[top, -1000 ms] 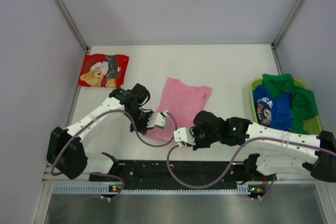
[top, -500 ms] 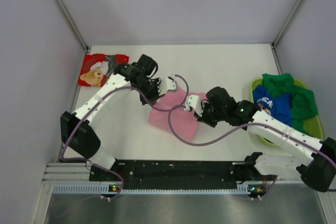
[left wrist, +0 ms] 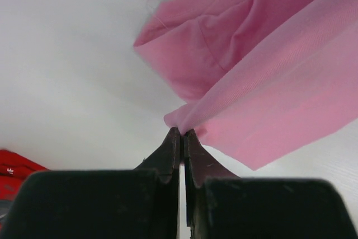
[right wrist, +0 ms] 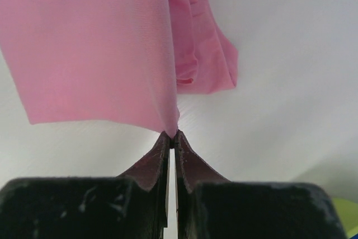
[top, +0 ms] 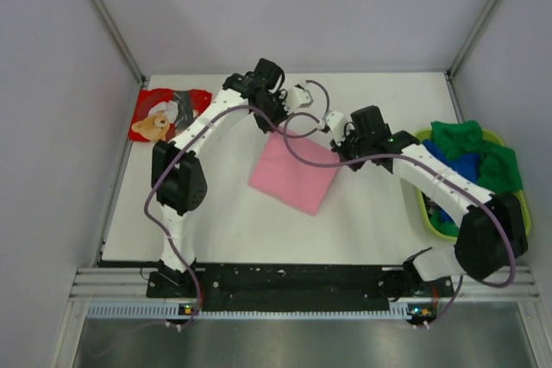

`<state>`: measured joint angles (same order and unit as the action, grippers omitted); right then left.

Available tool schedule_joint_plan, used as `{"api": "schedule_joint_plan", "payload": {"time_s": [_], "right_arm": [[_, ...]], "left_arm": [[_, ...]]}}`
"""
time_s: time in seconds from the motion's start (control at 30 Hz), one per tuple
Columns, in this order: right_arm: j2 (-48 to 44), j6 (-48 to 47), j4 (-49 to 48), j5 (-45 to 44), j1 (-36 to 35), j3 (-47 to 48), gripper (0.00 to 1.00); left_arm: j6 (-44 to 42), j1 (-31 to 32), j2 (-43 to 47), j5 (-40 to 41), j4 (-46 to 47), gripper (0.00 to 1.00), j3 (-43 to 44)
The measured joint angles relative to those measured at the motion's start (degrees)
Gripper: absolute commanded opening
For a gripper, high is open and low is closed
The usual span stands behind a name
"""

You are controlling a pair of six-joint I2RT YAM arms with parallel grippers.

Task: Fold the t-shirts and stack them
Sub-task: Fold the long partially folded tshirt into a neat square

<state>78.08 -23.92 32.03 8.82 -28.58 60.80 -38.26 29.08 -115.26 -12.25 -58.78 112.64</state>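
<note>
Top external view: the pink t-shirt [top: 293, 174] lies folded in the middle of the surface [top: 216, 221] (far edge lifted); the left pincer [left wrist: 180, 132] and right pincer [right wrist: 172, 134] each clamp a corner.

The pink t-shirt [top: 293, 177] is doubled over into a slanted rectangle in the middle of the tabletop [top: 216, 213]. I pinch its far corners tight in my left end effector [left wrist: 182, 134] and my right end effector [right wrist: 173, 135]. The red t-shirt [top: 169, 115] with the teddy-bear print lies folded at the far left corner. The blue t-shirt [top: 459, 166] and the green t-shirt [top: 485, 158] lie crumpled together at the right edge.
</note>
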Motion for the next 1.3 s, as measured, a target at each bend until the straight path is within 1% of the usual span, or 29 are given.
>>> {"api": "schedule_joint_plan", "payload": {"time_s": [0.17,0.3,0.4,0.43,0.47,0.53,0.57,0.67,0.73,0.8,0.87,0.93,1.03,1.07,1.13,1.2,1.3], "right_arm": [[7.93,1.57,-2.97,-0.76,3.26,1.25,0.0],[11.8,3.65,-5.79,-2.25,4.79,1.25,0.0],[14.6,5.97,-9.77,-4.59,5.97,1.27,0.01],[15.39,6.49,-10.62,-5.22,6.38,1.29,0.05],[16.63,7.39,-11.61,-6.43,6.71,1.6,0.13],[20.06,9.46,-13.22,-8.87,7.26,3.26,0.26],[22.32,10.51,-13.75,-10.64,7.56,4.68,0.29],[29.31,12.85,-14.38,-16.02,8.52,9.57,0.33],[31.91,13.86,-14.49,-18.78,8.9,11.8,0.33],[32.04,15.1,-14.23,-20.65,9.11,12.44,0.32],[30.69,16.85,-13.79,-21.44,9.27,12.68,0.28],[28.04,19.32,-12.79,-21.27,9.27,12.7,0.27],[21.99,23.41,-12.48,-19.15,8.72,11.65,0.25],[19.78,25.0,-12.7,-17.51,8.59,11.1,0.23],[16.61,28.09,-13.81,-12.72,8.37,10.08,0.15],[16.26,30.93,-14.8,-9.18,8.17,9.9,0.11],[20.22,34.49,-14.71,-7.21,8.5,10.08,0.1]], "left_arm": [[1.77,0.07,-4.39,3.02,5.4,0.0,0.74],[2.75,0.28,-9.29,5.84,9.77,0.01,3.37],[3.58,0.74,-13.09,8.52,13.88,0.14,5.01],[3.78,0.92,-14.03,9.33,15.08,0.22,5.18],[4.09,1.09,-15.23,10.43,16.59,0.31,5.49],[4.68,1.42,-17.9,13.35,19.91,0.46,6.69],[5.05,1.44,-19.47,15.1,21.16,0.5,7.91],[5.75,1.14,-23.8,19.47,23.32,0.6,12.48],[5.9,0.94,-24.5,21.81,24.15,0.61,12.9],[6.01,0.59,-24.28,24.15,24.65,0.61,12.57],[6.23,0.24,-22.95,25.4,25.75,0.58,10.84],[6.93,-0.2,-19.98,25.27,25.79,0.56,7.3],[8.22,-0.59,-13.99,22.49,25.75,0.52,1.09],[8.83,-0.74,-11.34,20.59,25.68,0.51,-1.31],[10.23,-0.85,-7.19,16.46,25.35,0.5,-4.15],[11.89,-0.79,-4.81,13.0,25.16,0.53,-4.87],[14.64,-0.76,-3.87,10.05,25.29,0.55,-4.94]]}}
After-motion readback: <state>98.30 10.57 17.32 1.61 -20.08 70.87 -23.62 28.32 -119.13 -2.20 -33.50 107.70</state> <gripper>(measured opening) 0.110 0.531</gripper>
